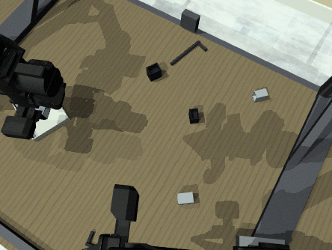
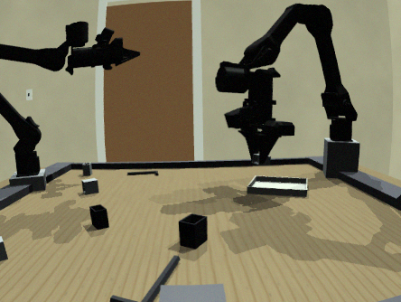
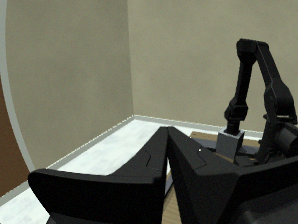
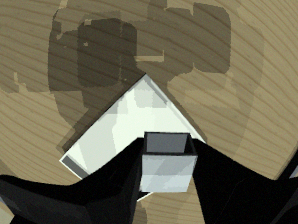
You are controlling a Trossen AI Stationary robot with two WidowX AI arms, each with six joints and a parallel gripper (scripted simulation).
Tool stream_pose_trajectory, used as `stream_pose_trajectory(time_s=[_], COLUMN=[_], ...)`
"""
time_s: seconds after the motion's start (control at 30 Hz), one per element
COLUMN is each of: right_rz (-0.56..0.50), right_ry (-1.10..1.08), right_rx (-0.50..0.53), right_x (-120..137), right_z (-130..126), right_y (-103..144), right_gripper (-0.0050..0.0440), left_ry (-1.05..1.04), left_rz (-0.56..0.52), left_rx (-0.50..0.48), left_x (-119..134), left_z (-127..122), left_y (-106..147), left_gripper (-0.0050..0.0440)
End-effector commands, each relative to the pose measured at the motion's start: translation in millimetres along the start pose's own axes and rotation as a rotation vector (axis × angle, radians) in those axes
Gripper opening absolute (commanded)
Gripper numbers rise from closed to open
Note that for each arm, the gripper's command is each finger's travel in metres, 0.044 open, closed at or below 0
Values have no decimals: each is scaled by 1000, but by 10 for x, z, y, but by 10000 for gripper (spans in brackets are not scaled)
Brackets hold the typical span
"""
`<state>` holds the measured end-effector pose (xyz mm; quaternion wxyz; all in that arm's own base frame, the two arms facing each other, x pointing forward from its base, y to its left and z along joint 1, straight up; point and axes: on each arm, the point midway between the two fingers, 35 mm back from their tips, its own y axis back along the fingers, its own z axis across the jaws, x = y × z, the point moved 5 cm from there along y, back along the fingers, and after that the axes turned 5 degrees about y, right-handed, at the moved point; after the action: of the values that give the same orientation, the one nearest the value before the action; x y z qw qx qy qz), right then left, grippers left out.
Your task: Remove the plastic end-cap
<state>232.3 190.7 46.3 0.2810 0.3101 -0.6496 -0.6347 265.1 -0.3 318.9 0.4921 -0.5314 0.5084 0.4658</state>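
The right gripper points down, shut on the grey end-cap, a small hollow box with its opening showing in the right wrist view. It holds the cap in the air above the metal parts tray, a shallow square tray with a white floor. In the right wrist view the cap overlaps the tray's near part. The left gripper is shut with its tips together and bare, held level high above the table on the other side.
Two black open-topped boxes stand on the table. A white block, a pale metal piece, and L-shaped keys lie apart from the tray. Dark frame rails edge the table.
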Motion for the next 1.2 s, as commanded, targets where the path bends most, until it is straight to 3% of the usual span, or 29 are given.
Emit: stream_pose_trajectory(time_s=[0.0,0.27,1.17], right_rz=[53,110,111], right_ry=[232,446,399], right_rx=[-5,-21,-20], right_x=[134,263,248], right_z=[201,364,346], right_y=[5,-26,-291], right_gripper=[0,0,0], left_ry=[-3,-3,-3], left_rz=[-13,-13,-13], left_rx=[3,3,3], left_x=[-50,-50,-50], left_z=[-5,-5,-5], left_y=[8,8,8], left_gripper=[0,0,0])
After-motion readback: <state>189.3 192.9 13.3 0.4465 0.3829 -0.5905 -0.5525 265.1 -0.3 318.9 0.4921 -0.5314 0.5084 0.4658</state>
